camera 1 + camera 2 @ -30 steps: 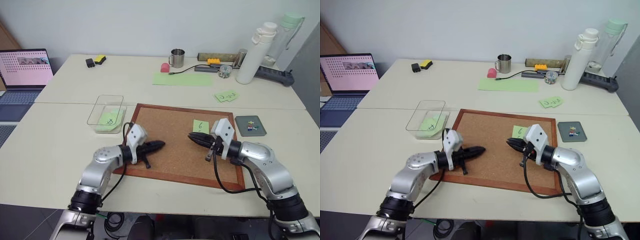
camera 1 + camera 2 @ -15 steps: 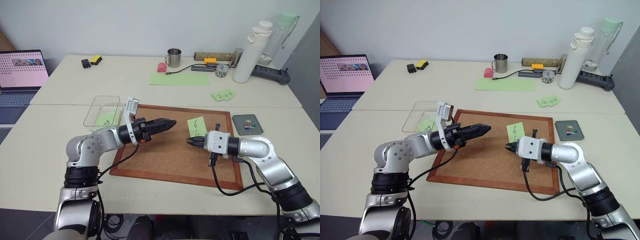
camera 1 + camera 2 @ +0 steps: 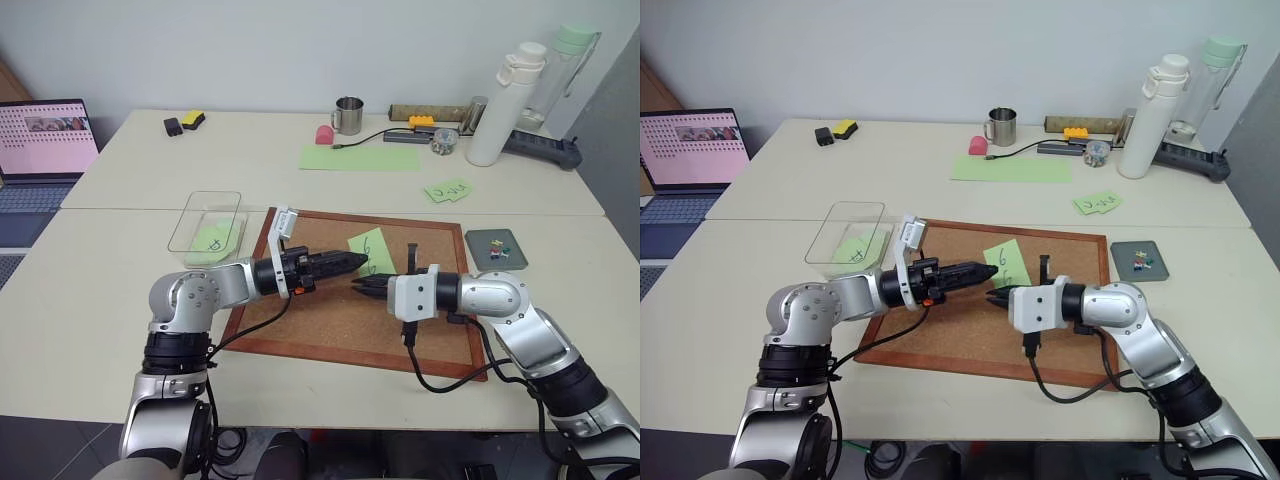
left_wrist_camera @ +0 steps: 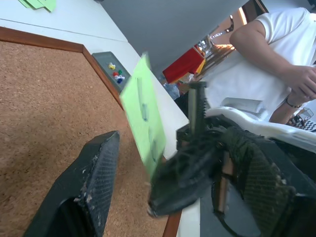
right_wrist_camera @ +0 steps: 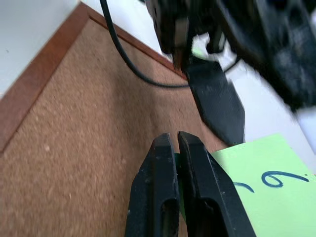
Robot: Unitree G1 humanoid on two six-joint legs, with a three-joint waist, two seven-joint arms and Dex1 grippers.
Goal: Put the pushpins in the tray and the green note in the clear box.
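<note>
Light green square paper note (image 3: pixel 367 250) with "6 6" stands above the cork board (image 3: pixel 300 320), pinched in the right gripper (image 3: pixel 362 285). The left gripper (image 3: pixel 358 262) is spread beside it. The handover may fail if the right releases early, and the note would drop.

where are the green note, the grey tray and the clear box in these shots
green note (image 3: pixel 366 249): left eye view, on its upper half by the written 6.
grey tray (image 3: pixel 481 257): left eye view, on the bare floor near its front left corner.
clear box (image 3: pixel 181 231): left eye view, on its left wall.
</note>
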